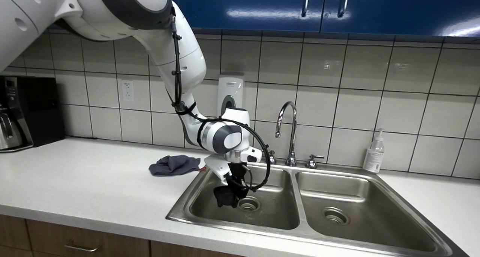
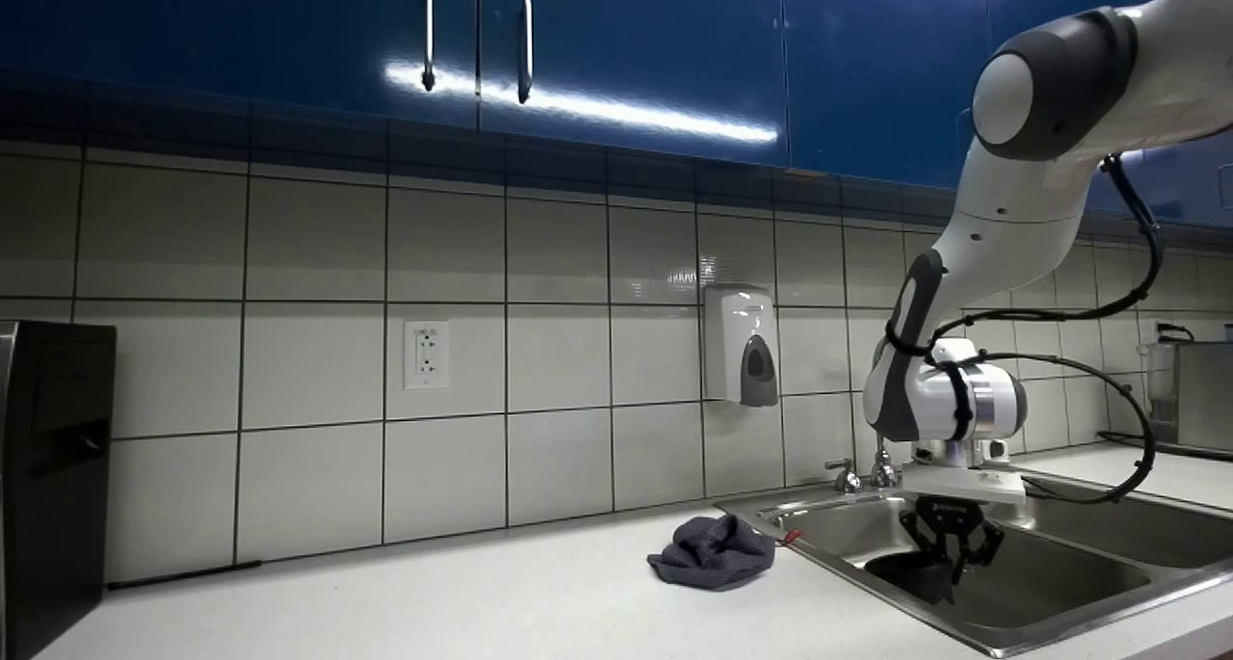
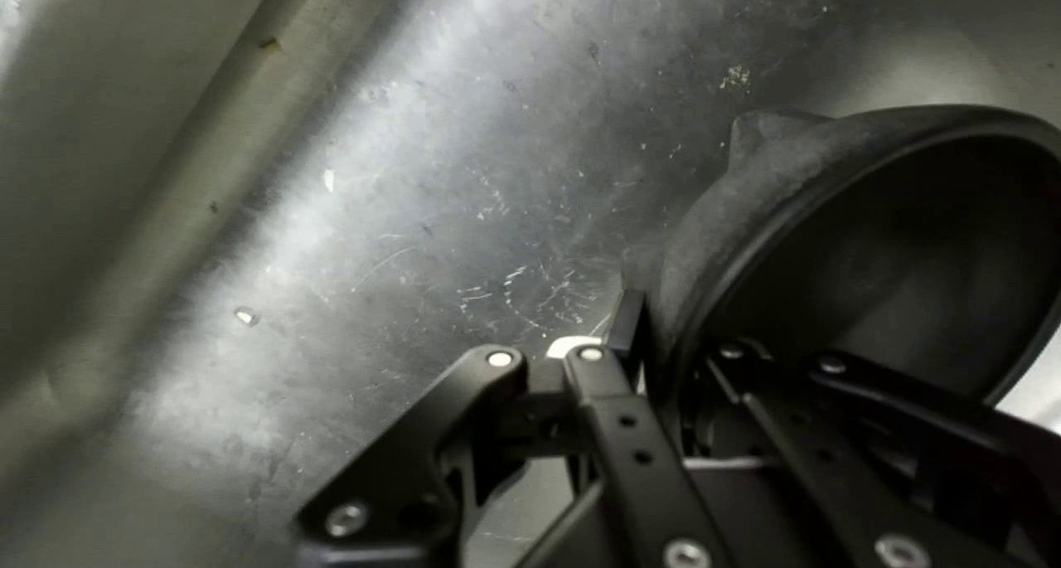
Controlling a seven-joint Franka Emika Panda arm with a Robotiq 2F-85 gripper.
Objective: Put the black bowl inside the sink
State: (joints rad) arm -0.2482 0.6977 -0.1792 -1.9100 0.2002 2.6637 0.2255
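Note:
The black bowl [image 1: 224,196] is inside the left basin of the steel sink [image 1: 304,215], beside the drain, in an exterior view. It also shows, partly hidden, in an exterior view [image 2: 905,571]. In the wrist view the bowl [image 3: 920,245] is tilted at the right, with a small spout or lug on its rim. My gripper [image 3: 673,344] has one finger outside the bowl's wall and one inside, with the wall pinched between them. The gripper [image 1: 235,200] points down into the basin. I cannot tell whether the bowl touches the sink floor.
A dark cloth [image 1: 175,165] lies on the counter left of the sink. The faucet [image 1: 292,137] and its handles stand behind the sink. A soap bottle [image 1: 374,154] stands at the back right corner. A wall dispenser [image 1: 230,92] and a coffee maker [image 1: 33,110] are also there.

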